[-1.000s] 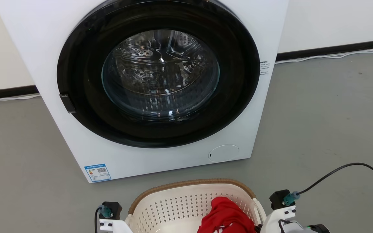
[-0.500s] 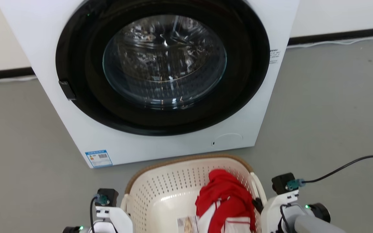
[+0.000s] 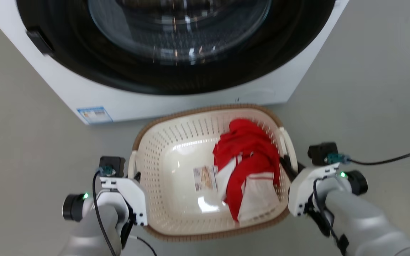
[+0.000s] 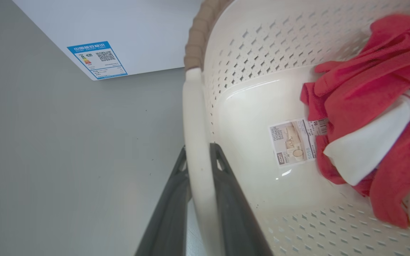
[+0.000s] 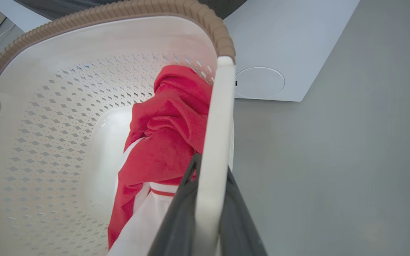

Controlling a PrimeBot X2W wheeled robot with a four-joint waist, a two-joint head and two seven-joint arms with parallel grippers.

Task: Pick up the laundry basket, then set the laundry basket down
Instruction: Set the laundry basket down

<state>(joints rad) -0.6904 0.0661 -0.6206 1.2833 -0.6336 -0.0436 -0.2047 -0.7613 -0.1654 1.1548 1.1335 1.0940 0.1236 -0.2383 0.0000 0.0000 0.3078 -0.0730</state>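
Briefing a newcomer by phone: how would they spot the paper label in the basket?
Find the white washing machine; the cream laundry basket is just before it. On its smooth bottom lies the paper label, beside the red-and-white garment. It alone is flat, small and printed.

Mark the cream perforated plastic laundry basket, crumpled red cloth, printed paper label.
laundry basket [image 3: 178, 160]: head view, bare inner floor.
red cloth [image 3: 247, 145]: head view, upper fold.
paper label [image 4: 292, 142]: left wrist view, centre.

You're looking at a laundry spot: a white front-load washer [image 3: 190, 71] with an energy label [image 3: 94, 115] stands on bare grey floor [image 3: 23, 149], a basket [image 3: 176, 142] of clothes [image 3: 247, 156] before it.
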